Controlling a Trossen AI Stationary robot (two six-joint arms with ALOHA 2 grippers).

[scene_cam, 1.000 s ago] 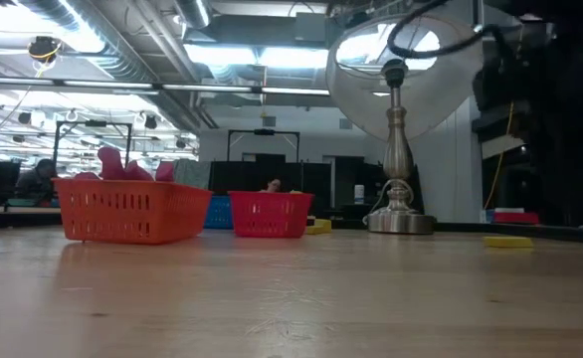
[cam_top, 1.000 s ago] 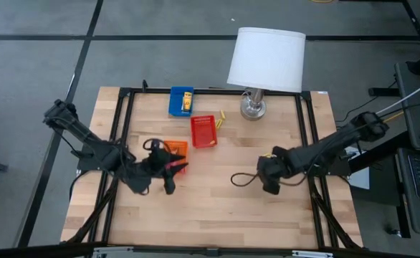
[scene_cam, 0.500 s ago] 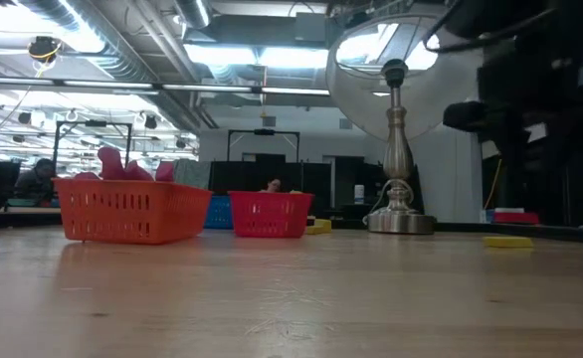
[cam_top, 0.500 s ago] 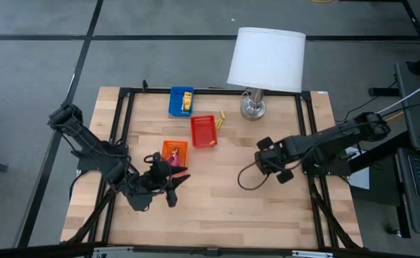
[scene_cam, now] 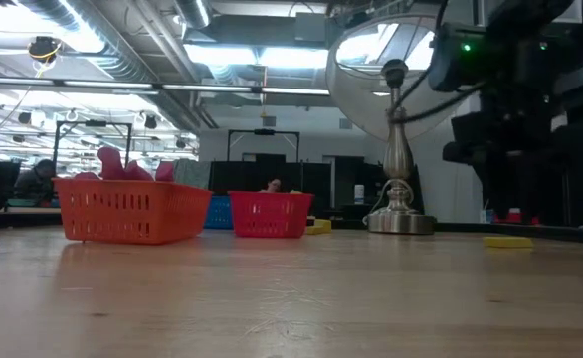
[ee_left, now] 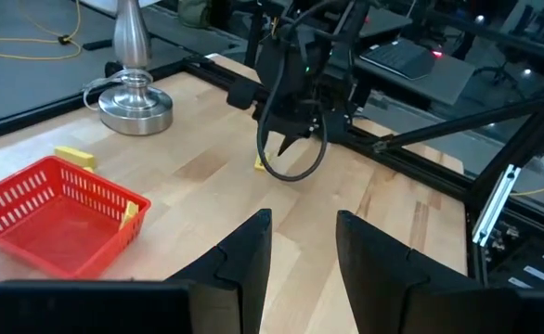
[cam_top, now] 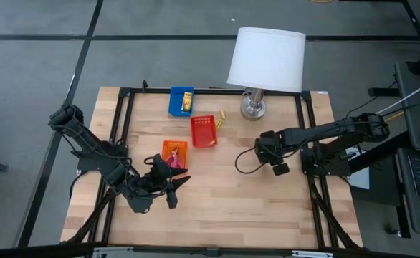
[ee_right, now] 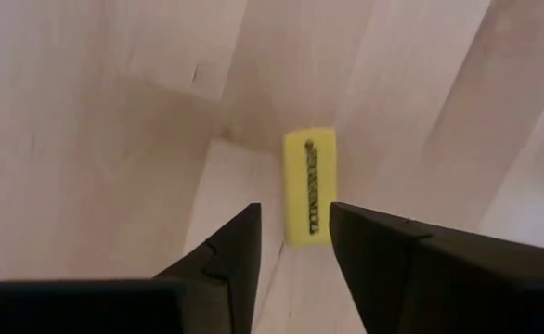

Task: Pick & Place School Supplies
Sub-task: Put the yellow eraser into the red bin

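Hovering our right end effector (ee_right: 293, 243) with fingers a little apart over a yellow stub (ee_right: 309, 186) on the table (cam_top: 217, 193), our left end effector (ee_left: 302, 243) open near the orange tray (cam_top: 174, 151)

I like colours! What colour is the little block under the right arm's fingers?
Yellow, with dark print along it; the block shows best in the right wrist view.

I read the high view as looking straight down on the whole table (cam_top: 217, 208). My low view sits at board level, facing the lamp (scene_cam: 396, 149) and the room behind. My left wrist view looks across the table at the right arm and shares the red tray (ee_left: 54, 218) with both. My right wrist view looks close down on a yellow stub (ee_right: 309, 186)
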